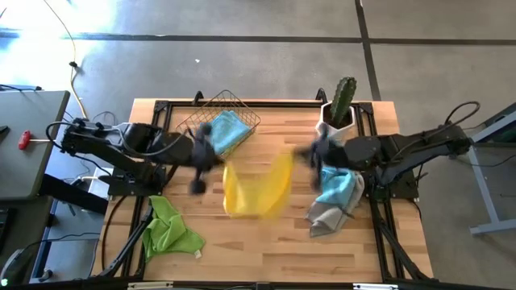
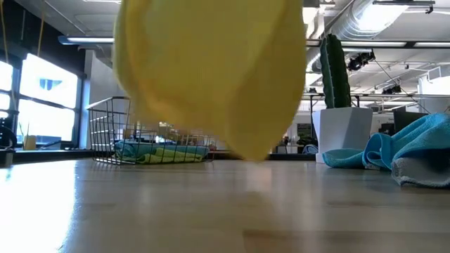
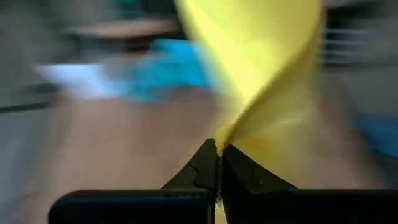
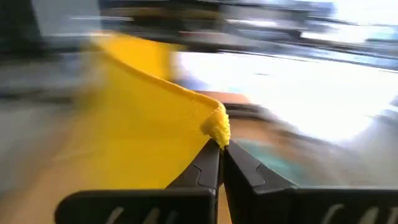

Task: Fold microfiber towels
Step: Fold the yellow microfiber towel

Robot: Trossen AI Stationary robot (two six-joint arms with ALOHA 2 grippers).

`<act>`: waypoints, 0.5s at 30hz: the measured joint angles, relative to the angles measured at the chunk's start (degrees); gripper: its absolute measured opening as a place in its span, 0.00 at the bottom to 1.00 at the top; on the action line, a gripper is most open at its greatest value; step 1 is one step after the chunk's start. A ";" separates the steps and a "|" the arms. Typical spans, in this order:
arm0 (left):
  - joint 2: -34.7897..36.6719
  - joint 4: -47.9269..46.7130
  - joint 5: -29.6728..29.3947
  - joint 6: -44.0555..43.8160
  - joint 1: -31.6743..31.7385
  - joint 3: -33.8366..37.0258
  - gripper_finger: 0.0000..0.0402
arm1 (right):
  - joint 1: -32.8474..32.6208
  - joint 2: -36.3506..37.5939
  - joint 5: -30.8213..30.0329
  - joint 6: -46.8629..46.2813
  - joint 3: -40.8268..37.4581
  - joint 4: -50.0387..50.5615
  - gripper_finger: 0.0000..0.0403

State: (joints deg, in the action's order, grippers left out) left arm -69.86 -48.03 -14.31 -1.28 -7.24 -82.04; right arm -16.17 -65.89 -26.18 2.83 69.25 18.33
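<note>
yellow towel: hangs above mid tabletop, stretched between both grippers | left gripper: pinched closed on one corner | right gripper: pinched closed on the opposite corner

Hangs at twelve o'clock: yellow towel, above wooden table; wire basket at nine, cactus and blue towel at three.

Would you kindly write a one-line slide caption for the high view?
Both tools, left and right, hold the yellow towel aloft above the table.
</note>
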 joint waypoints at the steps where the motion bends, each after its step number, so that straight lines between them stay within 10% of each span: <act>1: 0.02 -0.19 -7.48 -0.13 0.02 0.00 0.00 | 0.07 -0.02 -10.15 -2.15 0.00 0.27 0.00; 4: -0.11 -1.03 -17.33 -2.76 0.17 0.02 0.00 | 0.80 -0.03 -15.95 -6.89 0.00 3.05 0.00; 10: -0.14 -0.98 -4.53 -1.09 -0.07 0.04 0.00 | 1.35 -0.99 14.97 -6.22 0.02 4.96 0.00; 15: -0.13 -1.00 -3.69 -0.97 -0.68 0.04 0.00 | 1.43 -1.36 25.75 2.22 0.01 5.93 0.00</act>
State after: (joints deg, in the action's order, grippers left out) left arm -70.00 -49.04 -18.00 -2.25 -7.92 -82.00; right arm -14.74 -67.24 -0.43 5.05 69.26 24.26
